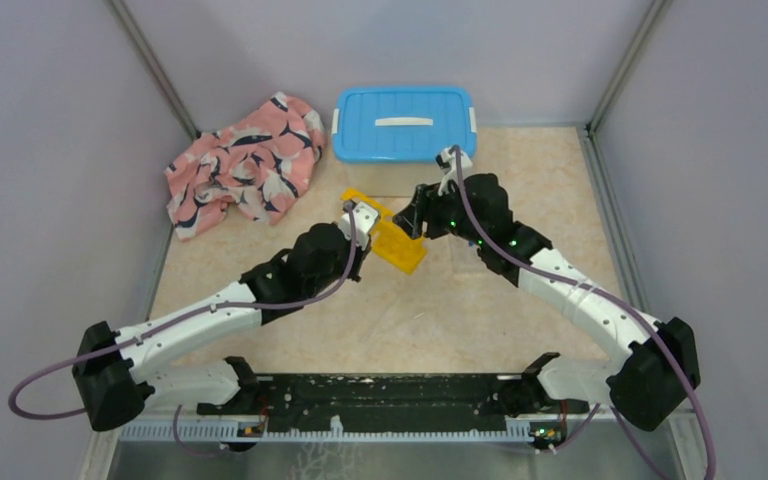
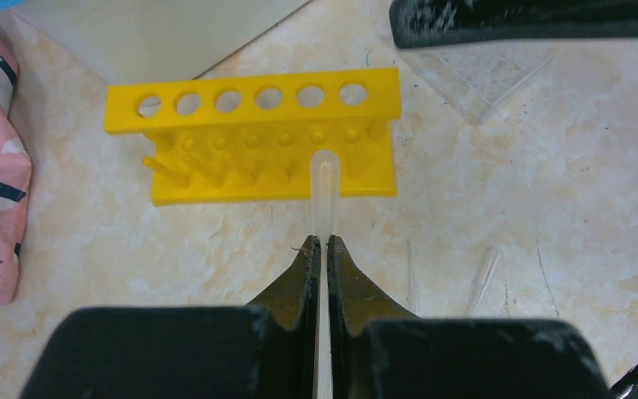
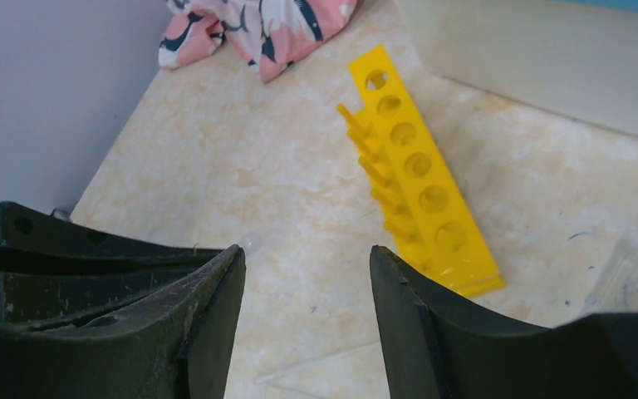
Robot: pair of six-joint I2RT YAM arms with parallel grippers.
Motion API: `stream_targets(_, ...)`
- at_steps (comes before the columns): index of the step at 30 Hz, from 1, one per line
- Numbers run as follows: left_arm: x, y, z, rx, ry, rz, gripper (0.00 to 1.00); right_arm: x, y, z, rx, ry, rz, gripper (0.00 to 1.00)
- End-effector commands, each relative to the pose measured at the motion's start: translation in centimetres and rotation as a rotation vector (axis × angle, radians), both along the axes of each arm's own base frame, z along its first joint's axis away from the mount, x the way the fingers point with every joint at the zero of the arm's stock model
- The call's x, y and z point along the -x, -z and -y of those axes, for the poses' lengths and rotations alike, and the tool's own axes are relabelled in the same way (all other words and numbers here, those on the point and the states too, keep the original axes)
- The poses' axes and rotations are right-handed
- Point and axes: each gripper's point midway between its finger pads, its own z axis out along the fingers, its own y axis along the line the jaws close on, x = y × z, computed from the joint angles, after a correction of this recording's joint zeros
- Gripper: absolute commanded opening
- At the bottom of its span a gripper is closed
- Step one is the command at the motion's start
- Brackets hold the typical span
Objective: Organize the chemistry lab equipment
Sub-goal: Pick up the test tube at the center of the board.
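Observation:
The long yellow holed rack (image 1: pixel 388 233) stands on the table centre; it also shows in the left wrist view (image 2: pixel 257 133) and the right wrist view (image 3: pixel 419 179). My left gripper (image 2: pixel 324 243) is shut on a thin clear tube (image 2: pixel 324 187) whose rounded end points at the rack's near side, just short of it. My right gripper (image 3: pixel 307 258) is open and empty, hovering over the table to the right of the rack; in the top view it (image 1: pixel 412 222) sits at the rack's right edge. No blue caps, tongs or ball are in view.
A white bin with a blue lid (image 1: pixel 404 122) stands at the back. A pink whale-patterned cloth (image 1: pixel 245 165) lies at the back left. A clear plastic box (image 2: pixel 482 79) lies right of the rack. Grey walls enclose the table.

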Motion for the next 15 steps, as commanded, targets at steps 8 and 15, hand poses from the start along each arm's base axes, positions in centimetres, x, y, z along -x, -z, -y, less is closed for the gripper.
stream_targets(8, -0.2, -3.3, 2.0, 0.027, 0.096, 0.126, 0.07, 2.1, -1.8, -2.6, -0.185, -0.143, -0.04, 0.52)
stream_targets(15, -0.3, -3.7, 2.8, 0.016, 0.125, 0.153, 0.07, 2.5, -1.7, -3.3, -0.201, -0.179, -0.06, 0.51)
